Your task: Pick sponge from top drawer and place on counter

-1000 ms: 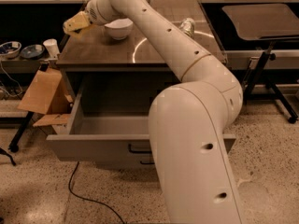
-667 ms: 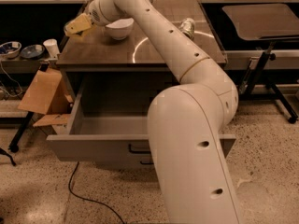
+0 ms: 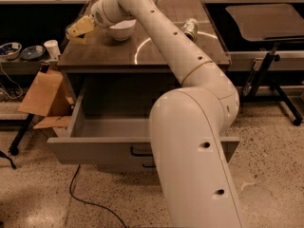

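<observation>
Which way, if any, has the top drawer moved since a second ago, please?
No; top drawer stays open under the counter. The gripper hovers over the counter's far-left corner.

You've got 1 claw (image 3: pixel 78 30) over worktop (image 3: pixel 95 56) far-left corner, 1 white bowl (image 3: pixel 119 30) + 1 can (image 3: pixel 190 28) on it, 1 open drawer (image 3: pixel 95 151).

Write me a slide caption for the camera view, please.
Arm stretched over the counter, gripper near its far corner beside a white bowl; top drawer stands open below.
</observation>
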Robot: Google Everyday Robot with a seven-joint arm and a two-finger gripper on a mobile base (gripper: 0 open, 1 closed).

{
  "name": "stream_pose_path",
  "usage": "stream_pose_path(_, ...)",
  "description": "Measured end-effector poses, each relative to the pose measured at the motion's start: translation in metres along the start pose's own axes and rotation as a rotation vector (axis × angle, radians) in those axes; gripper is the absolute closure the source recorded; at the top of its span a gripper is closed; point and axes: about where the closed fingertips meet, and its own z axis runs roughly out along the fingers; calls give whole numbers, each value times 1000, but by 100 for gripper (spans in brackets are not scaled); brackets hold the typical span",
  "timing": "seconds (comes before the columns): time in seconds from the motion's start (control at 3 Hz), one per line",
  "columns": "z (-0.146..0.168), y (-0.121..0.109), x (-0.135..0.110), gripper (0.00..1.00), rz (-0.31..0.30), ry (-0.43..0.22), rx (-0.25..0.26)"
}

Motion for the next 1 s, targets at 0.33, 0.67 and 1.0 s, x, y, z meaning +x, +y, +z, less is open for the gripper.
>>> stream_pose_path(0.33, 0, 6, -5, 23, -15, -19, -27)
stream_pose_path(0.67, 2, 14, -8, 0, -29, -30, -58)
stream_pose_path(1.0, 2, 14, -8, 0, -29, -30, -58)
